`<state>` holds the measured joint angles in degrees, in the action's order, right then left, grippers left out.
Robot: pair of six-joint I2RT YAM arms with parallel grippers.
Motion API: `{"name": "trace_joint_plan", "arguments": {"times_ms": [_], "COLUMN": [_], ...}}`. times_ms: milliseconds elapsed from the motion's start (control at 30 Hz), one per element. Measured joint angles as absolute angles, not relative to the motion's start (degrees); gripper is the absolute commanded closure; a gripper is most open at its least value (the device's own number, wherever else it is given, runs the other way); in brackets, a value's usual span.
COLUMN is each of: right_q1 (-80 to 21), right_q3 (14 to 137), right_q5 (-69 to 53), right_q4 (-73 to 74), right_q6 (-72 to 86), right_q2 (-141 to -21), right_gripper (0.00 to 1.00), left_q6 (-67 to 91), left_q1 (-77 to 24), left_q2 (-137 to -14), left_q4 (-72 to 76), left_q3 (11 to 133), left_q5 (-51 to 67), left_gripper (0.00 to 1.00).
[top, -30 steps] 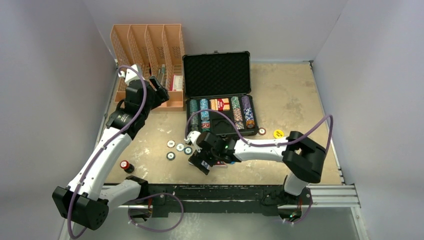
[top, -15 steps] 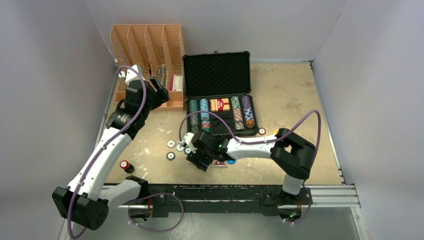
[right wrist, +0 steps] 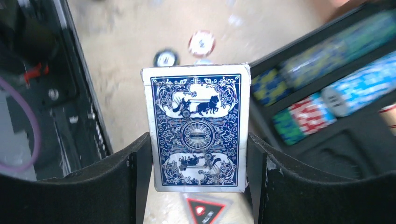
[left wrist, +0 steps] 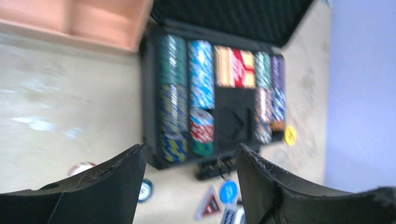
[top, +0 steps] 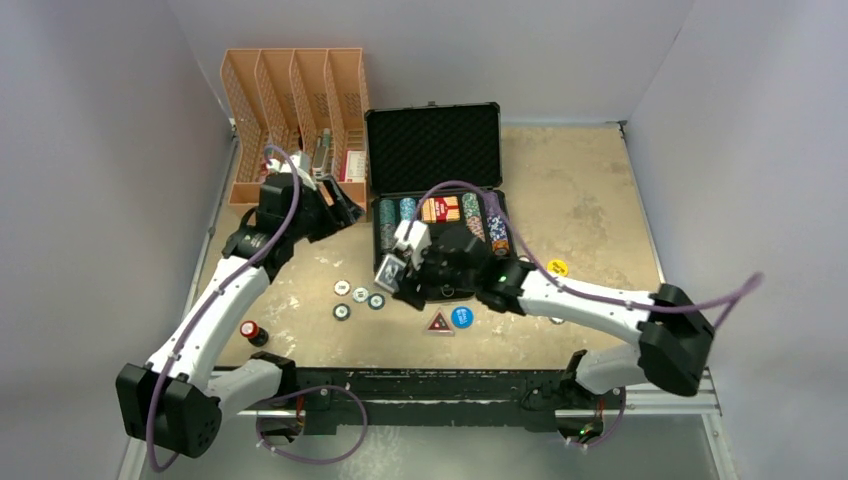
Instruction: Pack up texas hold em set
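Observation:
The black case [top: 433, 148] lies open at the table's back, its tray holding rows of poker chips [top: 408, 222] and a red deck [top: 441, 209]. My right gripper [top: 398, 268] is shut on the blue deck [right wrist: 196, 126], holding it upright above the table in front of the case's left corner; the right gripper [right wrist: 198, 140] presses the deck's two long edges. Loose chips [top: 358, 296] lie left of it. A blue disc [top: 461, 317], a red triangle marker [top: 438, 322] and a yellow disc [top: 557, 267] lie on the table. My left gripper [top: 345, 210] hangs open and empty, left of the case.
An orange slotted organiser [top: 295, 95] stands at the back left, just behind the left gripper. A small red-and-black bottle [top: 250, 331] stands near the front left. The left wrist view shows an unfilled black slot [left wrist: 233, 119] in the case's tray [left wrist: 150, 116]. Walls close in both sides.
My right gripper closed on the blue deck near the front edge and lifted it back toward the case. The left gripper moved from the organiser toward the case's left side.

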<state>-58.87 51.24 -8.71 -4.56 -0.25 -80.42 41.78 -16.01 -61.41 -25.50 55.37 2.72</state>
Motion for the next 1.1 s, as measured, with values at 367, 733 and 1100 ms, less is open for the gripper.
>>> {"name": "trace_joint_plan", "arguments": {"times_ms": [367,733,1100], "right_q1": [-50.5,-50.5,-50.5], "right_q3": [48.4,48.5,49.3], "right_q5": [-14.3,-17.9,-15.1], "right_q4": [-13.8,-13.5,-12.4], "right_q6": [-4.1,-6.7,-3.7], "right_q2": [-74.5,-75.1,-74.9], "right_gripper": [0.50,0.44,0.02], "left_q6": [49.1,51.7,50.4], "left_q1": [-15.8,-23.2,-23.3], "left_q2": [-63.7,-66.4,-66.5], "left_q4": [-11.8,-8.1,-8.4], "left_q3": [45.6,43.5,43.6], "left_q5": [36.7,40.9,33.5], "left_gripper": [0.31,0.98,1.00]}}
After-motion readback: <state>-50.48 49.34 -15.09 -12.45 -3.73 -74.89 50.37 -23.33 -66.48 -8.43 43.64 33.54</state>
